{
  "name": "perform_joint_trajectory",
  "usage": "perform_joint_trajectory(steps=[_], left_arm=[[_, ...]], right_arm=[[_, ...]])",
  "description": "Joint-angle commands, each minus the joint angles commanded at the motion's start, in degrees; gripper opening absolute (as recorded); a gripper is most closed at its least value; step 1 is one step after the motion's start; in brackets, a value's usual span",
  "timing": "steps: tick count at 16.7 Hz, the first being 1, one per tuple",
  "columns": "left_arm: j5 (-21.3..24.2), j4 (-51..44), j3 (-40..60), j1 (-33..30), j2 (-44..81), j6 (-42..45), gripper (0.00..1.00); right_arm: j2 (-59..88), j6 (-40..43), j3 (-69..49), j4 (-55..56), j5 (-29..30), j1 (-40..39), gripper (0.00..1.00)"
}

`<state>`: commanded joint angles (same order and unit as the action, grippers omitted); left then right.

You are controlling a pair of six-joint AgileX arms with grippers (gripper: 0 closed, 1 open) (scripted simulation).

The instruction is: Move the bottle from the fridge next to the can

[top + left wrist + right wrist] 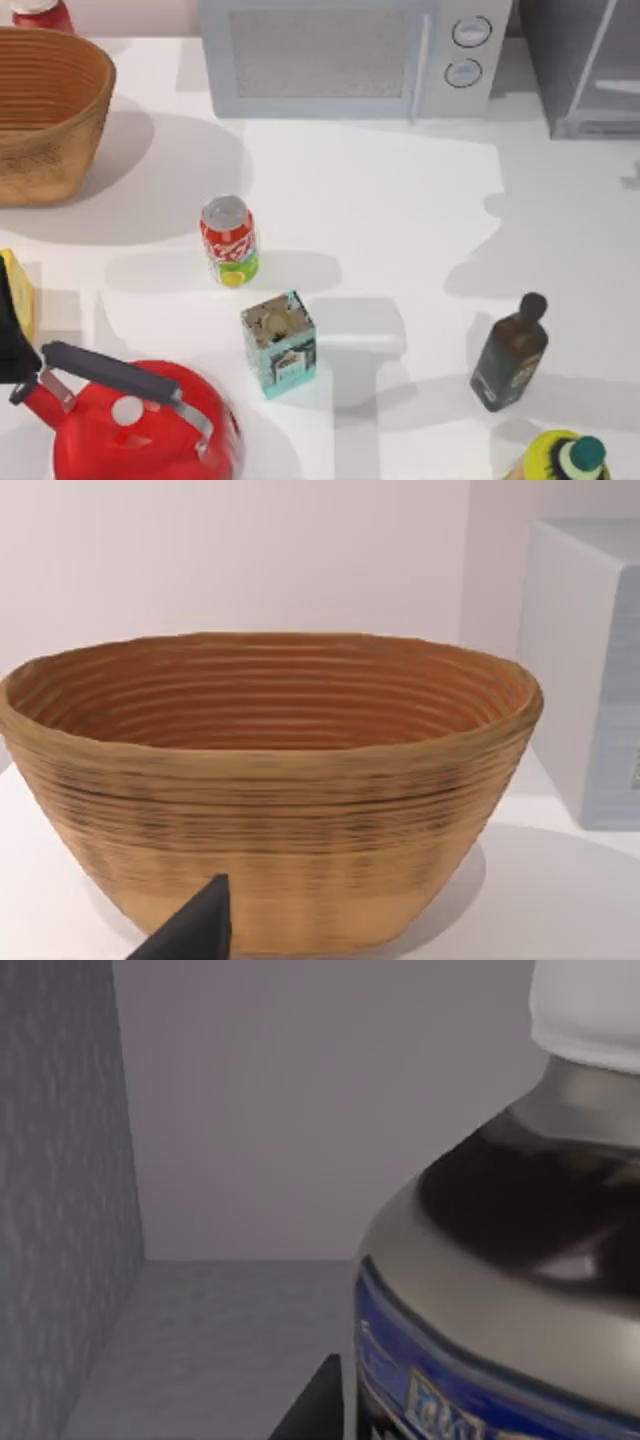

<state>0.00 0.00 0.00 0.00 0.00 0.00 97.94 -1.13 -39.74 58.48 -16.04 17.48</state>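
Bottle (500,1260) upright inside the fridge (590,70), close before the right wrist camera: white cap, dark liquid at the shoulder, grey-and-blue label below, grey fridge wall and floor behind. Fridge at the bench's far right corner. Right gripper in there beside the bottle, one dark fingertip (318,1405) just next to the label; spread of its jaws, and whether anything is gripped, cannot be told. Can (229,240) standing mid-bench, left of centre, well apart from the fridge. Teal tin (279,343) just nearer the front edge; red kettle (135,420) at the front left. Microwave (350,55) along the far edge; olive bottle (510,355) towards the front right. Left gripper facing the wicker basket (270,780) at the far left; jaw state cannot be told.
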Motion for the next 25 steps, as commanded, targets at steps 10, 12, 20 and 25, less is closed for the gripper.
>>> perform_joint_trajectory(steps=[10, 12, 20, 25], left_arm=[[0.0, 0.0, 0.0, 0.0, 0.0, 0.0, 1.0], [0.0, 0.0, 0.0, 0.0, 0.0, 0.0, 1.0], [0.0, 0.0, 0.0, 0.0, 0.0, 0.0, 1.0], [0.0, 0.0, 0.0, 0.0, 0.0, 0.0, 1.0]], right_arm=[[7.97, -2.92, -9.99, 6.57, 33.58, -33.72, 0.0], [10.69, -2.87, -10.68, 7.97, 42.29, -42.54, 0.0], [19.99, 0.0, -8.19, 12.41, 65.18, -65.29, 0.0], [21.2, 0.59, -7.35, 12.87, 67.03, -67.0, 0.0]])
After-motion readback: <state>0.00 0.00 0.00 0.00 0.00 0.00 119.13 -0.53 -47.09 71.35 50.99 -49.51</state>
